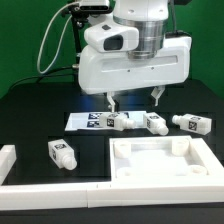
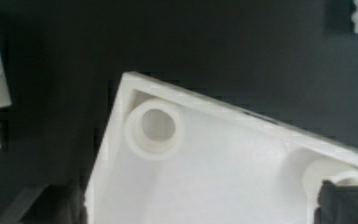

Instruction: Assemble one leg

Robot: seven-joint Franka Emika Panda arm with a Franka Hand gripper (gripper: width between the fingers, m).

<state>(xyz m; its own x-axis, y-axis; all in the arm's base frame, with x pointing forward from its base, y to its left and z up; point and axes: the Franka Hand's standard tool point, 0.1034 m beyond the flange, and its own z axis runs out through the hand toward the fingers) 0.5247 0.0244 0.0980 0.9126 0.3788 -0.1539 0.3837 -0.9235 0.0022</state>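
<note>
The gripper hangs near the white panel, fingers wide apart, holding nothing. A leg lies beside the panel.

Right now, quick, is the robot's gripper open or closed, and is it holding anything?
Gripper: open, jaws spread wide, holding nothing; the nearest small white blocky plastic leg with square tags lies loose, not gripped.

4 legs (3 in a row, 1 apart), 1 white panel, 1 marker board.
</note>
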